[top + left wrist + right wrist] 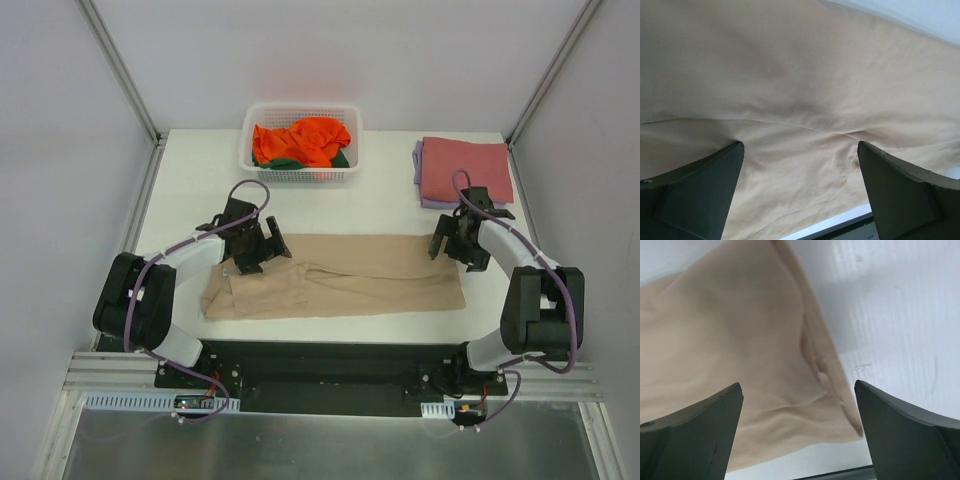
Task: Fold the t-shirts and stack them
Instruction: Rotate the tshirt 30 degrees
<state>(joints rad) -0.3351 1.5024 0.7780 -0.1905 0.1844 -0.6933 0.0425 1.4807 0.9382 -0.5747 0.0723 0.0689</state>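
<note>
The beige t-shirt (pixel 335 275) lay long side left-to-right; left gripper (pixel 250 250) and right gripper (pixel 455 243) hovered over opposite ends, fingers apart.

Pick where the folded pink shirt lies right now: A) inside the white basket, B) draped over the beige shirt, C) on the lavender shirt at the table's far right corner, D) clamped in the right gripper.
C: the folded pink shirt rests on the lavender shirt at the far right corner, apart from the basket and the beige shirt.
</note>
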